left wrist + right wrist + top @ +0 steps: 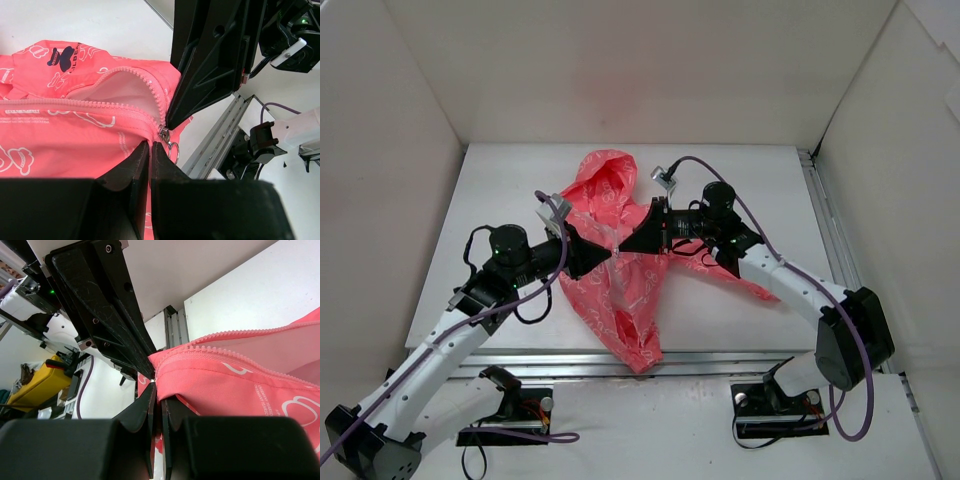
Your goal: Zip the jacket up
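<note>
Where the two claws meet, over the middle of the white tabletop (510, 200), the coral-pink jacket (620, 300) is crumpled lengthwise. One end points to the far wall, and the other reaches the near edge and the metal rail there. A sleeve trails off to the right under the right arm.

The left claw (608, 257) comes in from the left with its fingers pressed together. Its tips are on the pink cloth just below the zipper slider (164, 134), and the cloth appears nipped between them. The right claw (625, 245) comes in from the opposite side, also pinched narrow, with its tip right at the slider. In the right wrist view the jacket's edge runs straight into its closed fingertips. The two claw tips sit almost touching each other, and the cloth is raised high at that spot.

A small ring pull (173, 149) hangs free beside the slider. Above the slider the zipper teeth (75, 103) stand parted, baring the white lining (120, 90). The dark blue emblem (64, 55) shows on the far front panel among the white printed clouds.
</note>
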You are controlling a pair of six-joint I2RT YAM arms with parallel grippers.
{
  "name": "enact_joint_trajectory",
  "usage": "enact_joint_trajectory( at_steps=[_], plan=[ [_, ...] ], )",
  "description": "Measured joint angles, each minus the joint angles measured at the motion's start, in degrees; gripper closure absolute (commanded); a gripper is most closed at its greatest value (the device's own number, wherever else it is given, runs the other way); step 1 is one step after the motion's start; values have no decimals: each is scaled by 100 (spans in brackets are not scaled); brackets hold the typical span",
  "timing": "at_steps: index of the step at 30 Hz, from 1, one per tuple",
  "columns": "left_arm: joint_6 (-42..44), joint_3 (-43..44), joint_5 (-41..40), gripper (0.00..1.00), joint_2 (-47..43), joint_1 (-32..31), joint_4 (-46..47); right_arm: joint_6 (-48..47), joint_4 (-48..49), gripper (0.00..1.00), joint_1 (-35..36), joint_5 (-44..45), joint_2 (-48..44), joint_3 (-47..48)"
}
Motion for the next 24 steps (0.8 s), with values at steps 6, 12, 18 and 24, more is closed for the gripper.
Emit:
enact_joint_trajectory(
  at_steps=[6, 12, 18, 24],
  plan=[
    [101, 57, 42, 100, 42, 2, -66, 0, -9, 100, 0, -24, 2, 20],
    [144, 7, 57, 100, 31, 2, 79, 26, -83, 100, 0, -26, 39, 136],
    [214, -90, 61, 100, 2, 0, 192, 42, -127, 100, 0, -24, 90, 170],
    [240, -205, 264, 100, -118, -15, 382, 42, -144, 100, -28, 2, 162, 190]
  ],
)
